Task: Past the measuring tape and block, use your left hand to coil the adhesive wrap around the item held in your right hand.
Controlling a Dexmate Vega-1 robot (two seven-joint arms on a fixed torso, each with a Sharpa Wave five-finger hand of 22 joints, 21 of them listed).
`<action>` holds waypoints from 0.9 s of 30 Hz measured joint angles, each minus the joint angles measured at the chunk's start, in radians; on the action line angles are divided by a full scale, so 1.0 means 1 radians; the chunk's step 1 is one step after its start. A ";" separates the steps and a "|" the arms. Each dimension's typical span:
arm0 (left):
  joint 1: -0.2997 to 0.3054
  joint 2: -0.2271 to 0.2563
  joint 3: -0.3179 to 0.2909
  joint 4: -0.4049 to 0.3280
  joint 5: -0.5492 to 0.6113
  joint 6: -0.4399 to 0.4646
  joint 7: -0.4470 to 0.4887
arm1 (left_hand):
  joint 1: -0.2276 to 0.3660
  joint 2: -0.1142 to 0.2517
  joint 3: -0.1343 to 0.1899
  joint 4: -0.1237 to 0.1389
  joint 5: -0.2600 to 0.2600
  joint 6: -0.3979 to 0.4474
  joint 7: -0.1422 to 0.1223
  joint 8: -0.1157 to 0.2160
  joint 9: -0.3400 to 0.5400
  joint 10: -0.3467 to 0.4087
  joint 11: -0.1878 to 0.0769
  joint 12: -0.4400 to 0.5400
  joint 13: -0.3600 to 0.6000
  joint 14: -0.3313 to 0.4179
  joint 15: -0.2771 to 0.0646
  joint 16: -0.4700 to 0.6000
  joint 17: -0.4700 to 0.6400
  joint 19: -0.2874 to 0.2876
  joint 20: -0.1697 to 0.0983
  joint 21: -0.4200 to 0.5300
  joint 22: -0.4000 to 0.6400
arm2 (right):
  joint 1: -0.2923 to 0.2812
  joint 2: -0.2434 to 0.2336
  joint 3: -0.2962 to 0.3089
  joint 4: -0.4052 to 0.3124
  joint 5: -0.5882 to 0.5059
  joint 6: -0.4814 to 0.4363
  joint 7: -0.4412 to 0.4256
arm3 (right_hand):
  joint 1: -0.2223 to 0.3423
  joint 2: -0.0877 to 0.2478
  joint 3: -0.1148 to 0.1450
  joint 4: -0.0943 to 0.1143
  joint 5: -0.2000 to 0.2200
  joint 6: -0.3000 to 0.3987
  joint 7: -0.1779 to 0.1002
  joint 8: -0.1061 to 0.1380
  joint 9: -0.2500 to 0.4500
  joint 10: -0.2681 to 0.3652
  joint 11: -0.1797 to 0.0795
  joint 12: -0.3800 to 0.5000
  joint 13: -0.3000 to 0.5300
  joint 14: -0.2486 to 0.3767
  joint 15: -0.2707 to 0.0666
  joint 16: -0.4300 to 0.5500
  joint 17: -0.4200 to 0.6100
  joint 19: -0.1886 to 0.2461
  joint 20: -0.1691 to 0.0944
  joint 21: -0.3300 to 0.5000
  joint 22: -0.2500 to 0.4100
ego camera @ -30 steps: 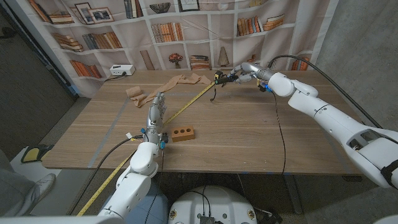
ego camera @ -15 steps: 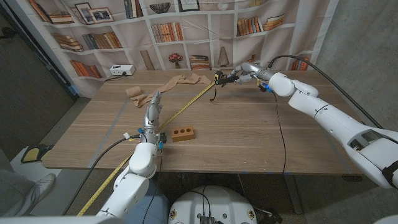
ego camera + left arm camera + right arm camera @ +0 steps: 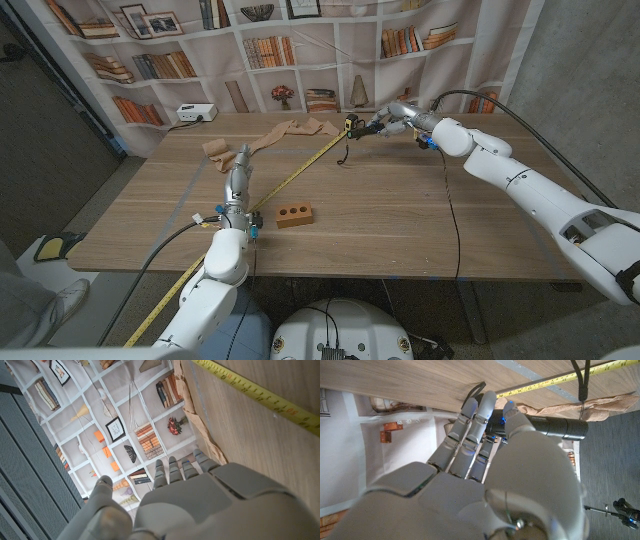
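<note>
Soft, even light falls from above over the pale wooden table (image 3: 400,215), bright enough that nothing hides in gloom. Shadows are faint and small. The head view bends straight lines at its edges, like a wide lens. In the wrist views the near grey robot hand (image 3: 485,480) looks blurred and huge, while the yellow measuring tape (image 3: 260,395) stays sharp.

One yellow measuring tape (image 3: 300,172), one brown block (image 3: 294,214), one strip of tan adhesive wrap (image 3: 262,139), one black flashlight (image 3: 555,427), two robot hands.
</note>
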 measured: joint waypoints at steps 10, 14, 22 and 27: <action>0.007 0.004 -0.016 -0.013 -0.015 -0.013 0.014 | 0.000 0.000 0.000 0.000 0.000 0.000 0.000 0.000 0.000 0.000 0.000 0.000 0.000 0.000 0.000 0.000 0.000 0.000 0.000 0.000 0.000 | -0.003 -0.004 0.002 -0.004 0.000 -0.003 -0.002 | 0.000 0.000 0.000 0.000 0.000 0.000 0.000 -0.001 0.000 0.000 0.000 0.000 0.000 0.002 0.002 -0.004 0.009 -0.003 -0.004 0.008 -0.005; 0.010 0.009 -0.022 -0.020 -0.015 -0.013 0.014 | 0.000 0.000 0.000 0.000 0.000 0.000 0.000 0.000 0.000 0.000 0.000 0.000 0.000 0.000 0.000 0.000 0.000 0.000 0.000 0.000 0.000 | -0.003 -0.004 0.002 -0.004 -0.001 -0.003 -0.003 | 0.000 0.000 0.000 0.000 0.000 0.000 0.000 -0.001 0.000 0.000 0.000 0.000 0.000 0.002 0.002 -0.007 0.013 -0.003 -0.004 0.015 -0.005; 0.011 0.017 -0.030 -0.029 0.002 0.012 0.036 | 0.000 0.000 0.000 0.000 0.000 0.000 0.000 0.000 0.000 0.000 0.000 0.000 0.000 0.000 0.000 0.000 0.000 0.000 0.000 0.000 0.000 | -0.003 -0.004 0.002 0.000 -0.003 0.000 -0.005 | 0.001 -0.001 0.000 0.000 0.000 0.000 0.000 -0.004 0.001 0.000 0.000 0.000 0.000 0.008 -0.004 -0.008 0.019 -0.003 -0.004 0.023 -0.005; 0.007 0.022 -0.032 -0.032 0.002 0.012 0.036 | 0.000 0.000 0.000 0.000 0.000 0.000 0.000 0.000 0.000 0.000 0.000 0.000 0.000 0.000 0.000 0.000 0.000 0.000 0.000 0.000 0.000 | -0.003 -0.004 0.002 0.000 -0.005 0.009 -0.009 | 0.001 -0.001 0.000 0.000 0.000 0.000 0.000 -0.008 0.001 0.000 0.000 0.000 0.000 0.008 -0.004 -0.015 0.023 -0.009 0.002 0.030 -0.005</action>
